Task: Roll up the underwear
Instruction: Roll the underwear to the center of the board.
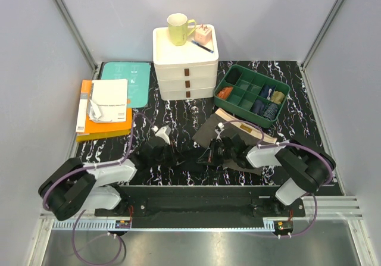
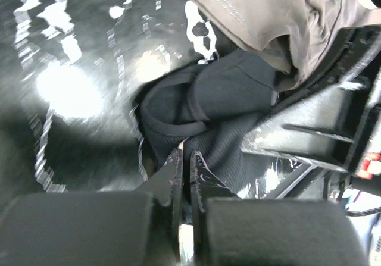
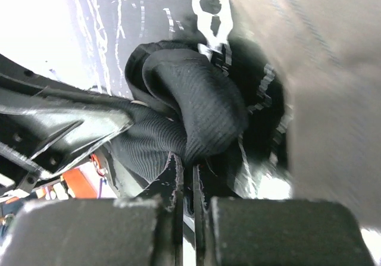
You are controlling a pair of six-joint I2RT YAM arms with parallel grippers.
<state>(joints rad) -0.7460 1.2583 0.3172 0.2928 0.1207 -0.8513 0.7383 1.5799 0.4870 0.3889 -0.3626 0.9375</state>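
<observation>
black underwear (image 2: 226,93); olive-brown underwear (image 2: 268,10); table (image 1: 178,114) black, white-veined

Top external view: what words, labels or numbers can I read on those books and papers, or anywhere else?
Nothing is legible.
White booklet: printed lines, too small to read.
Orange book: nothing readable on the part that shows.
Teal sheet: faint pale marks, unreadable.
Mug and drawers: no lettering shows.
Both wrist views: no text.

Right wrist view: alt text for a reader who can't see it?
The right gripper is pinched shut on a bunched fold of the black underwear, on the black marbled table. The olive-brown underwear lies blurred at right; the left gripper is at left.
</observation>
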